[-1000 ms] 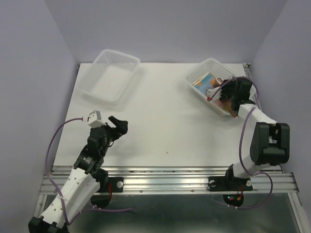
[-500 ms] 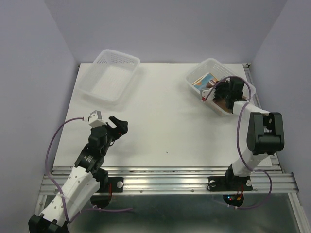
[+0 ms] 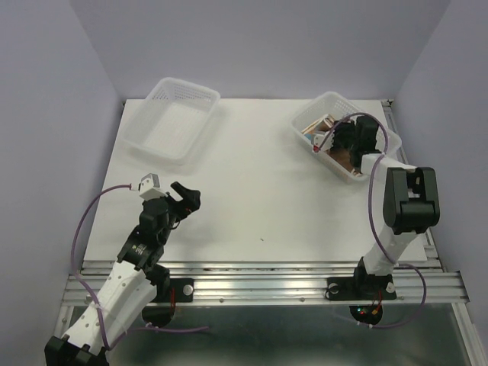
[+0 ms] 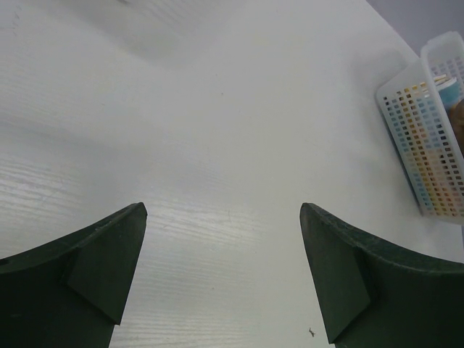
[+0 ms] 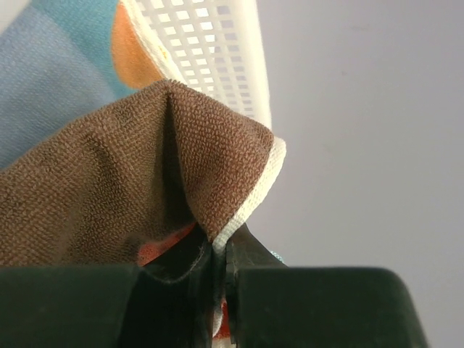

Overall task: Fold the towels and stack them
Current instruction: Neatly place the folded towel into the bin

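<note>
My right gripper (image 5: 220,250) is shut on the edge of a brown towel (image 5: 109,188) with a cream border, pinching a fold of it above the right mesh basket (image 3: 309,118). In the top view the right gripper (image 3: 335,141) hangs over that basket, with the brown towel (image 3: 341,158) under it. A light blue towel with an orange patch (image 5: 65,65) lies beneath the brown one. My left gripper (image 3: 185,197) is open over bare table at the near left, its fingers (image 4: 94,261) wide apart with nothing between them.
An empty clear mesh basket (image 3: 171,118) stands at the far left of the white table (image 3: 252,198). The right basket's wall (image 4: 424,145) shows in the left wrist view. Grey walls close in the table on three sides.
The right arm has swung its wrist toward the far left over the right basket, carrying the pinched brown towel. The left arm has not moved.
</note>
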Robot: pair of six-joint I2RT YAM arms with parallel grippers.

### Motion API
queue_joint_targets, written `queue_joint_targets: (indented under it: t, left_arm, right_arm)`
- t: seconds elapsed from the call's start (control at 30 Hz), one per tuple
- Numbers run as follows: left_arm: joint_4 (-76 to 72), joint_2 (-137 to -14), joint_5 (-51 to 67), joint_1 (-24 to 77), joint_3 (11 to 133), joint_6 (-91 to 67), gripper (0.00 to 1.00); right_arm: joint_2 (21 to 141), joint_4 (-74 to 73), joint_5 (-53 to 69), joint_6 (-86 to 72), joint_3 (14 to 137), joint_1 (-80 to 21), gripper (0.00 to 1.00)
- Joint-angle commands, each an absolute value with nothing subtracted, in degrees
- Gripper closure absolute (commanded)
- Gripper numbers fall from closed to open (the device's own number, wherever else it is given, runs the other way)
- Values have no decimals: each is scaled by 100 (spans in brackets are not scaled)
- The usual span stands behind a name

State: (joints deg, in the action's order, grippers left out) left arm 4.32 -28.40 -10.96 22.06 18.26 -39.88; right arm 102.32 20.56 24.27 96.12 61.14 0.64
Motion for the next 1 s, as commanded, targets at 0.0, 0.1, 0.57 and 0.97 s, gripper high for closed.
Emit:
queue_joint_targets:
  t: [0.0, 0.1, 0.57, 0.97]
  left_arm:
    - [264, -2883, -1195, 2232, 1854, -3946, 1]
    - [281, -2883, -1195, 2232, 1846, -3946, 1]
    - [299, -2733, -1318, 2232, 1951, -3990, 1]
    - [1168, -3637, -2426, 2232, 3013, -4895, 1]
  right_arm:
    - [10336, 2610, 2496, 9492, 6425, 9, 87]
    - [10301, 2680, 2505, 9361, 6416, 9, 37]
    - [8142, 4237, 2182, 3571, 6275, 9, 0]
    - [5829, 336, -779, -2380, 5987, 9, 0]
